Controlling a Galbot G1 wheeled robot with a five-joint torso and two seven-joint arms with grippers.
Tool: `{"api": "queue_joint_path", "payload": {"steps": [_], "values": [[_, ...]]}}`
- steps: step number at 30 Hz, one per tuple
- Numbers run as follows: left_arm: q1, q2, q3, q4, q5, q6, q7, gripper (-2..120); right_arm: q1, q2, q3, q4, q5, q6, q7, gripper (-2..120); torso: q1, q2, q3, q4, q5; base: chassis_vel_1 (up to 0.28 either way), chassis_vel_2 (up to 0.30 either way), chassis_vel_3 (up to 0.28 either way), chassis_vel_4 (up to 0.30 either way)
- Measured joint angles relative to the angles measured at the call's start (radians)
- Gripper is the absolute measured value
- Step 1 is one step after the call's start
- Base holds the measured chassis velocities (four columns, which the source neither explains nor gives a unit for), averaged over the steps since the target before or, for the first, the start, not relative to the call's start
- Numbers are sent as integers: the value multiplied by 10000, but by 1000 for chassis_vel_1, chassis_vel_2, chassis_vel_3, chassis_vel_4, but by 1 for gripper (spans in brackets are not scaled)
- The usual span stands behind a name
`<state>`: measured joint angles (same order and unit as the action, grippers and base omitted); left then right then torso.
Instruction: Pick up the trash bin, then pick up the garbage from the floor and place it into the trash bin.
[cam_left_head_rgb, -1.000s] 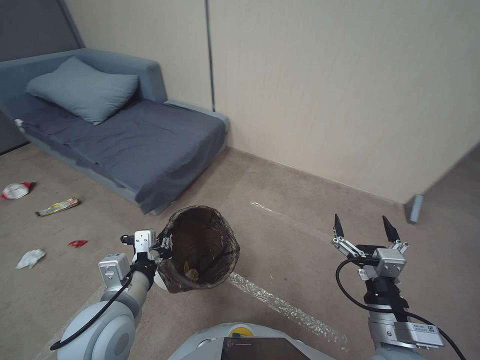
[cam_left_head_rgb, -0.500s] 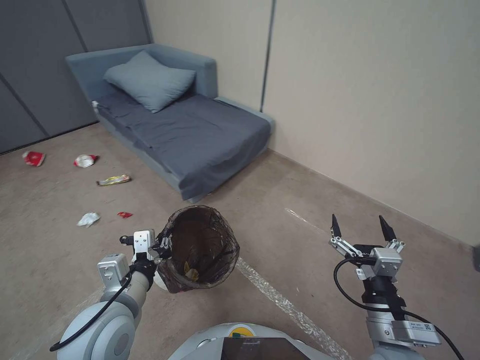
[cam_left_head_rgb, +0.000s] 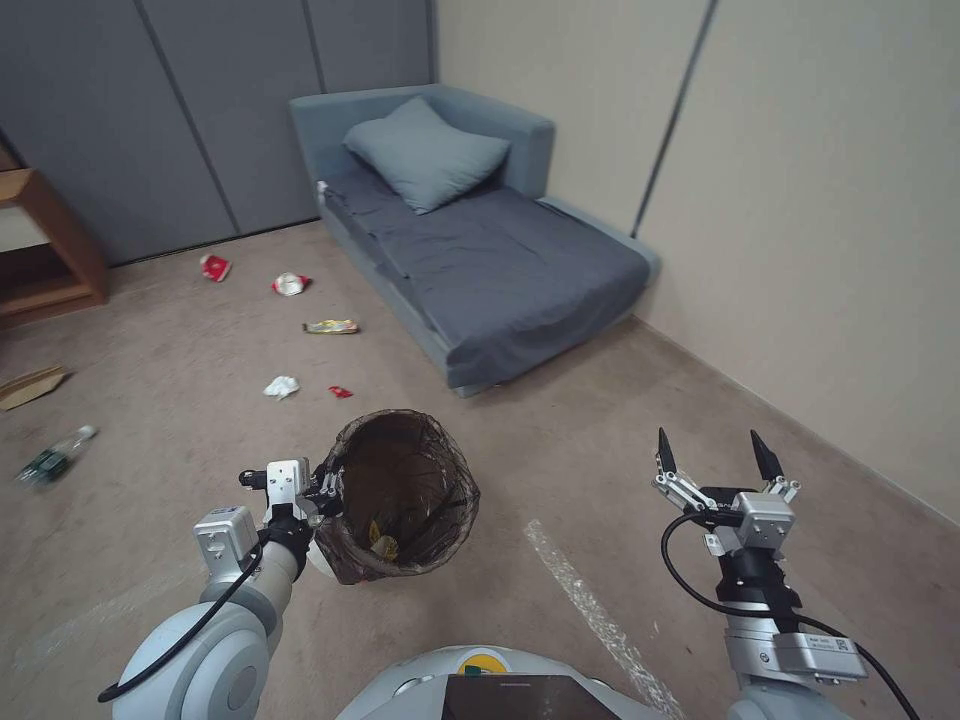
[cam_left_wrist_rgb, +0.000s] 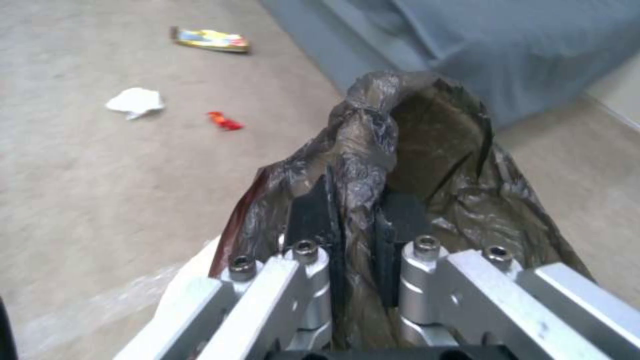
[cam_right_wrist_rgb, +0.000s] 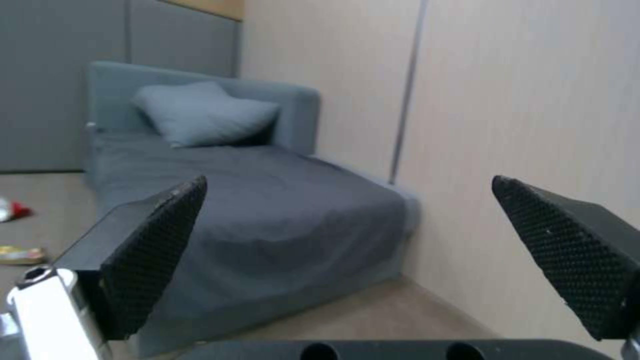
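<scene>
My left gripper (cam_left_head_rgb: 328, 490) is shut on the bag-lined rim of the trash bin (cam_left_head_rgb: 400, 495) and holds it off the floor (cam_left_head_rgb: 180, 400). In the left wrist view its fingers (cam_left_wrist_rgb: 313, 210) pinch the dark brown bag of the trash bin (cam_left_wrist_rgb: 433, 150). A bit of yellow litter lies inside. The garbage lies on the carpet ahead to the left: white tissue (cam_left_head_rgb: 281, 386), red wrapper (cam_left_head_rgb: 340, 392), yellow wrapper (cam_left_head_rgb: 331, 326), two crushed cups (cam_left_head_rgb: 290, 284), a bottle (cam_left_head_rgb: 55, 458) and a brown paper bag (cam_left_head_rgb: 30, 385). My right gripper (cam_left_head_rgb: 712, 455) hangs open and empty at the right.
A grey sofa bed (cam_left_head_rgb: 500, 250) with a pillow (cam_left_head_rgb: 425, 150) stands in the corner ahead. The beige wall (cam_left_head_rgb: 820, 250) runs along the right. A wooden shelf (cam_left_head_rgb: 40, 250) stands at the far left. Shiny tape (cam_left_head_rgb: 590, 610) crosses the carpet near my base.
The head view has swung left, so sofa and wall sit further right and more litter shows at the left. Both arms hold their poses, the bin still gripped.
</scene>
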<state>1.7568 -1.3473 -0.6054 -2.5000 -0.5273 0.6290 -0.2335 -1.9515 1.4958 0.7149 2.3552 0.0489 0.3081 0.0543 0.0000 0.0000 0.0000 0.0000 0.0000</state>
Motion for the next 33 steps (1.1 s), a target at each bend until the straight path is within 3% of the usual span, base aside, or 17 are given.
{"api": "queue_joint_path", "payload": {"steps": [33], "values": [[33,-42,41,0,8,-7,72,8,72,-5,41,-99,42,-194,254,100,0,0,0,1,0,123,121,118,125]]}}
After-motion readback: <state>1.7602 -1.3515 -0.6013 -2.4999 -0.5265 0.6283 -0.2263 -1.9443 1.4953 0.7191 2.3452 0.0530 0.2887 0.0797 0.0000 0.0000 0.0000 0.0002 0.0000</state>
